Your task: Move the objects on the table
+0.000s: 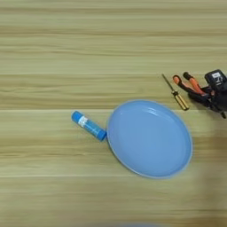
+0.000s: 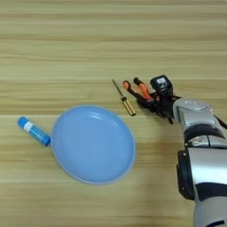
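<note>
At table [image 1: 53, 48] right, gripper [image 2: 148, 101] sits on pliers [image 2: 141, 91]; grip state unclear. Only right eye shows forearm [image 2: 199, 142]. Screwdriver [image 2: 125, 101] beside plate [image 2: 93, 144].

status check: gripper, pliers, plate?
Right gripper at the pliers, grip state unclear. Plate empty; screwdriver just beyond its far-right rim, blue tube touching its left rim. Nothing blocking.
</note>
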